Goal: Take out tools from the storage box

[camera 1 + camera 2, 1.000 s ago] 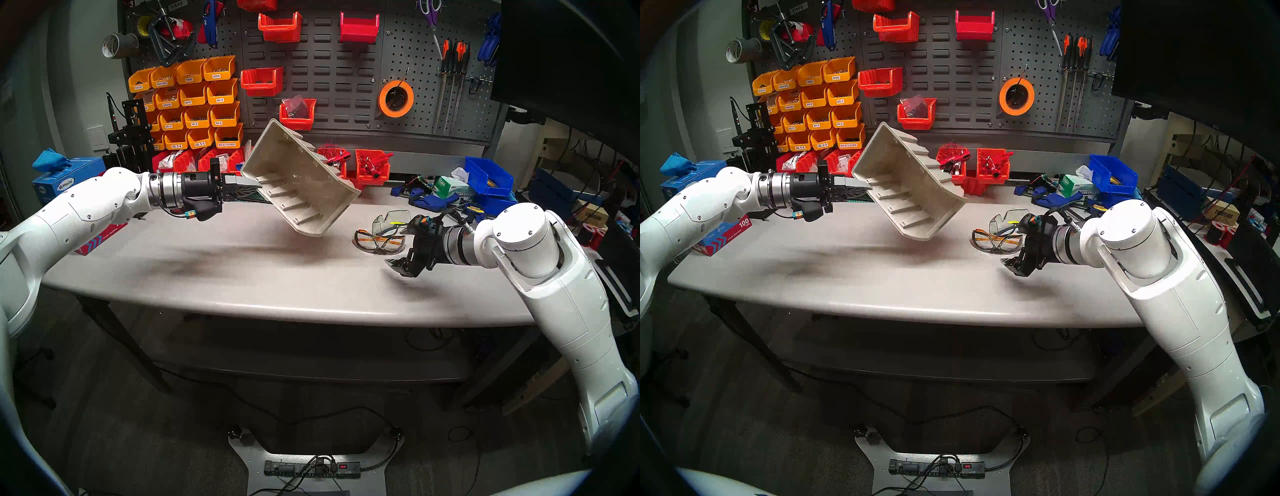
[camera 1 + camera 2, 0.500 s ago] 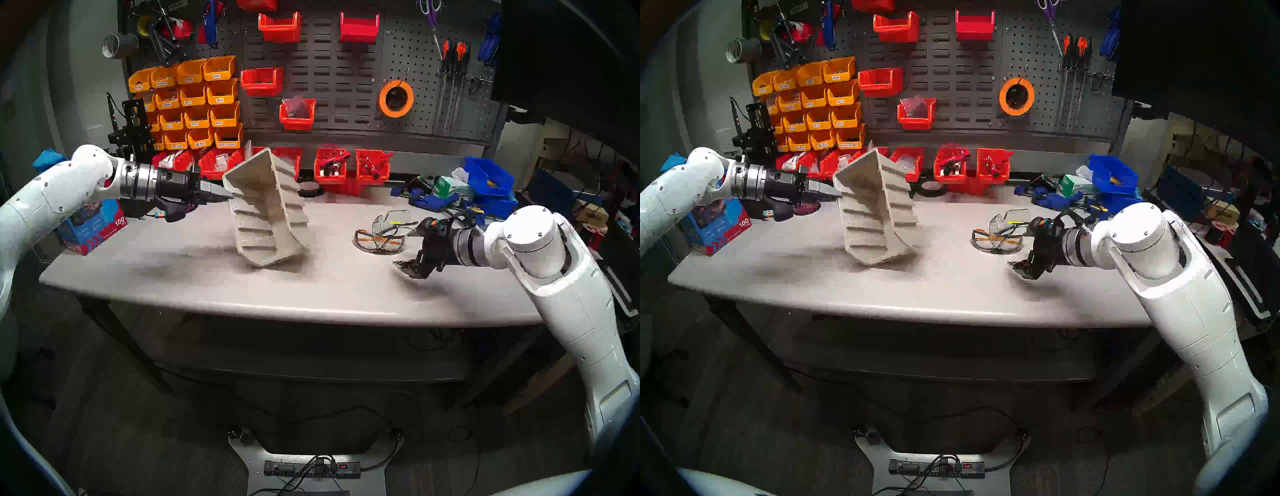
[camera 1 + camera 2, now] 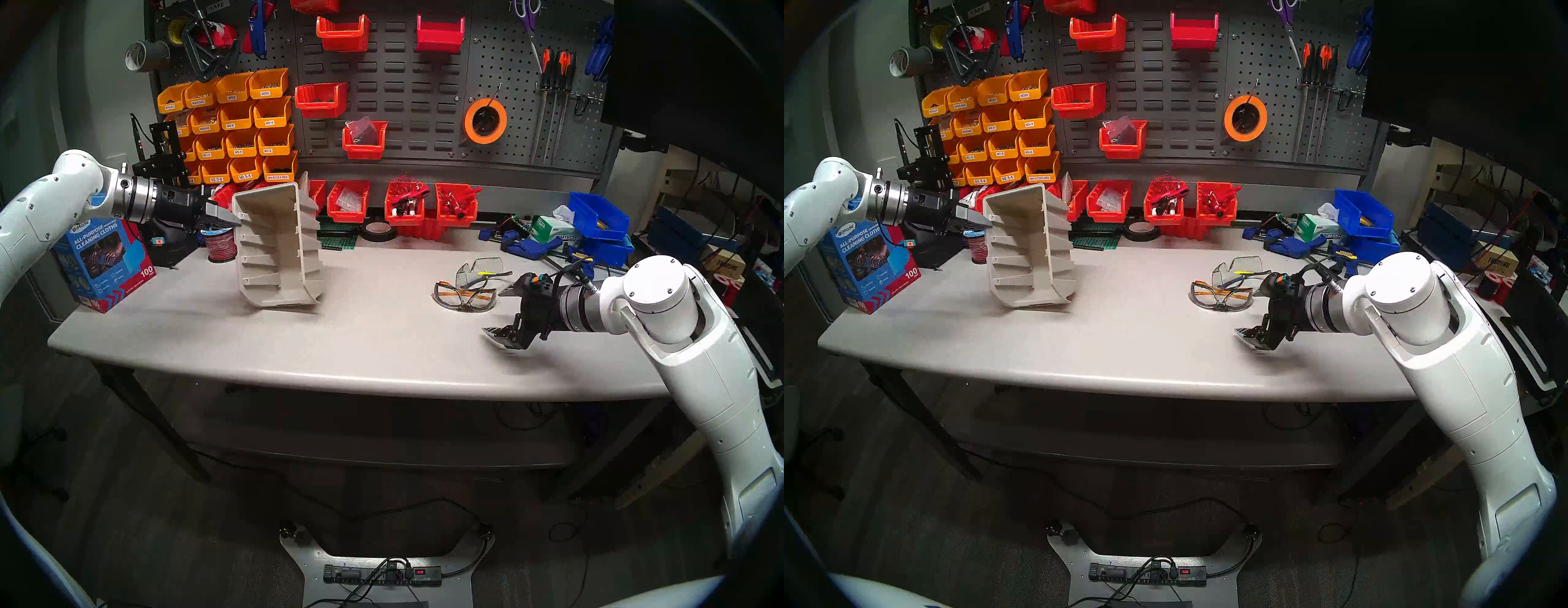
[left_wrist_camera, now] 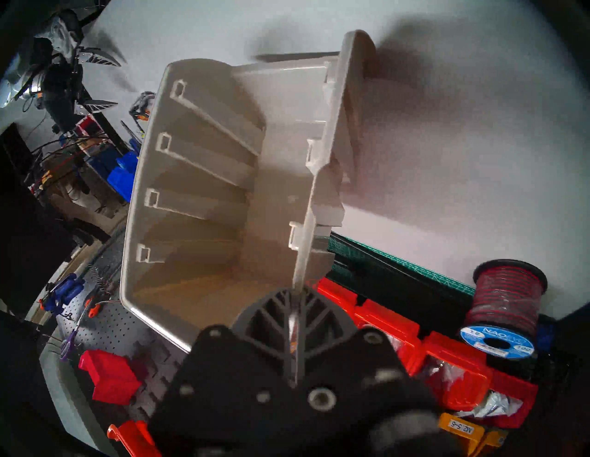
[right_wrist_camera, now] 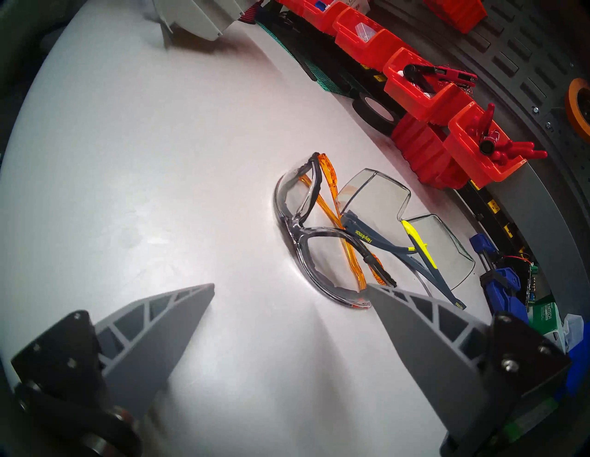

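The left gripper (image 3: 231, 217), fingers clamped on the rim of the beige ribbed plastic storage box (image 3: 278, 250), has swung it leftward, tilted and empty. Both clear-lens safety glasses, orange-armed (image 3: 464, 296) and grey-armed (image 3: 481, 270), lie touching on the grey desk (image 3: 360, 339); extraction appears complete. The right gripper (image 3: 505, 312), fingers apart, hovers beside them.

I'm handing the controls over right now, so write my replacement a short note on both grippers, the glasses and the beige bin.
Left gripper: shut on the side wall of the beige bin, which is tipped steeply and looks empty.
Right gripper: open, holding nothing, beside the glasses.
Orange-armed glasses and grey-armed glasses: both out, lying together on the table.
Done: both pairs are out.
Left: set the bin down and release it.
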